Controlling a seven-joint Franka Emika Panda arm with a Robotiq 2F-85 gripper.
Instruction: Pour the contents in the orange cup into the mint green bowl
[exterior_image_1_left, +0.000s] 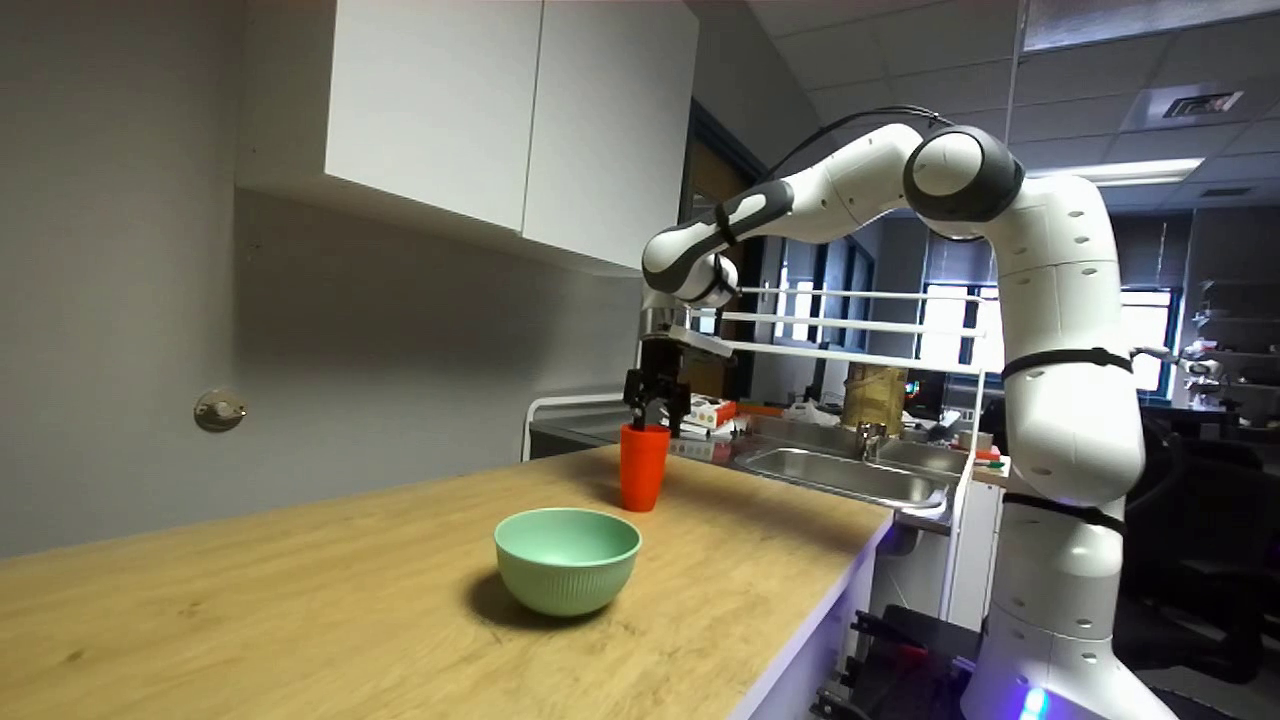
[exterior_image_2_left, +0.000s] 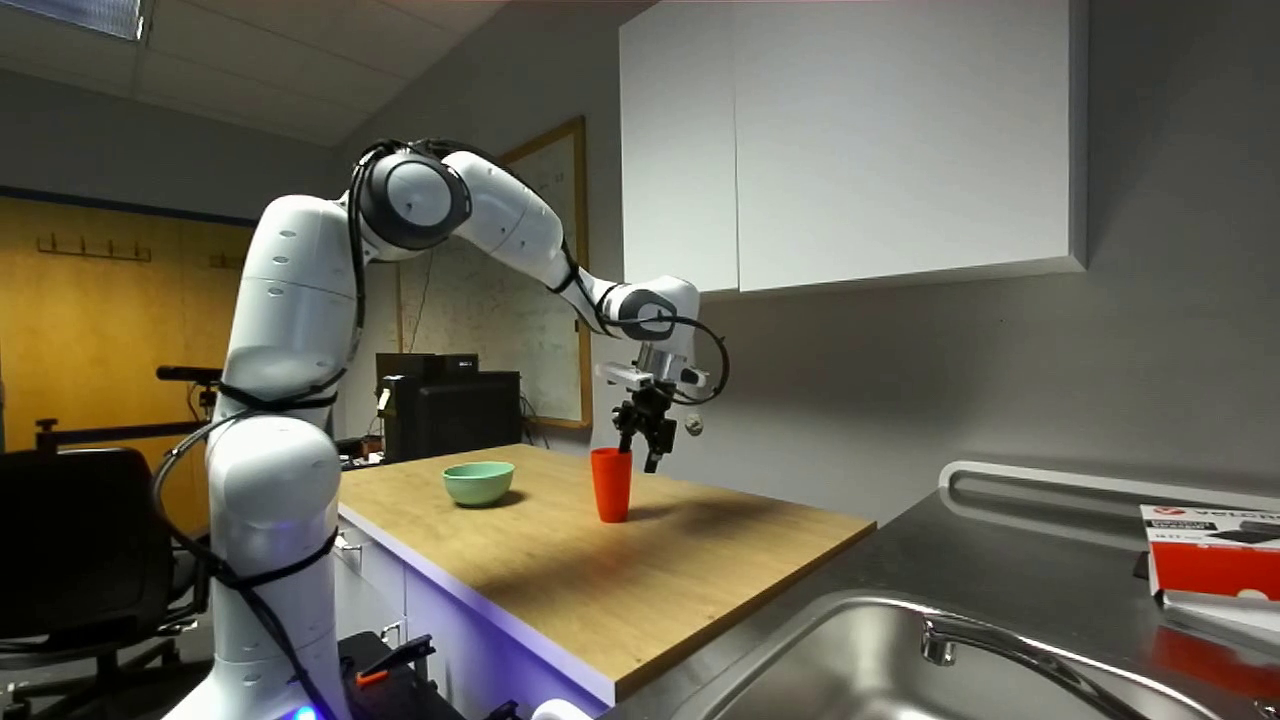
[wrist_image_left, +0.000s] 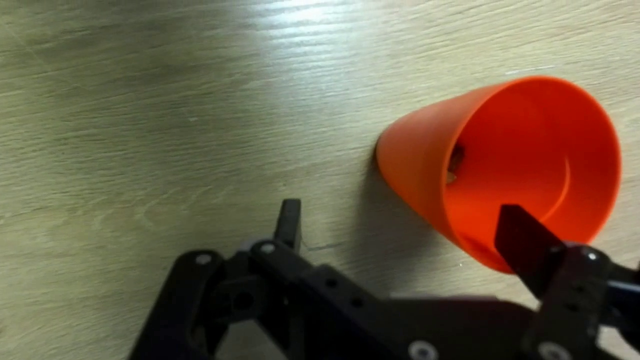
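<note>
Two black fingers (wrist_image_left: 289, 220) of our gripper (wrist_image_left: 400, 206) stand spread wide apart, leaving the orange cup (wrist_image_left: 420, 155) ungripped. In the wrist view one finger overlaps the mouth of the cup, while its partner hangs to the side, over the wood. In both exterior views we find one fingertip at the cup's rim and the other outside the wall. Whether the tip at the rim touches it, or dips just inside, we cannot tell. Down in the cup we make out something small and brown (wrist_image_left: 456, 157), too little of it showing for us to name. The cup stands upright on the wooden tabletop (exterior_image_1_left: 300, 620), and the mint green bowl (exterior_image_1_left: 567, 567) sits on the same wood, apart from the cup, its outer side ribbed.

For writing, we turn to the red and white box (exterior_image_2_left: 1215, 565) on the dark counter (exterior_image_2_left: 1000, 540) near the sink (exterior_image_2_left: 860, 650). Its upper face carries a red mark with dark lettering alongside, too soft for us to read with certainty, and the box is cut off at the right. On the whiteboard (exterior_image_2_left: 540, 360) beyond the tabletop we see faint scribbled marks, illegible to us.
</note>
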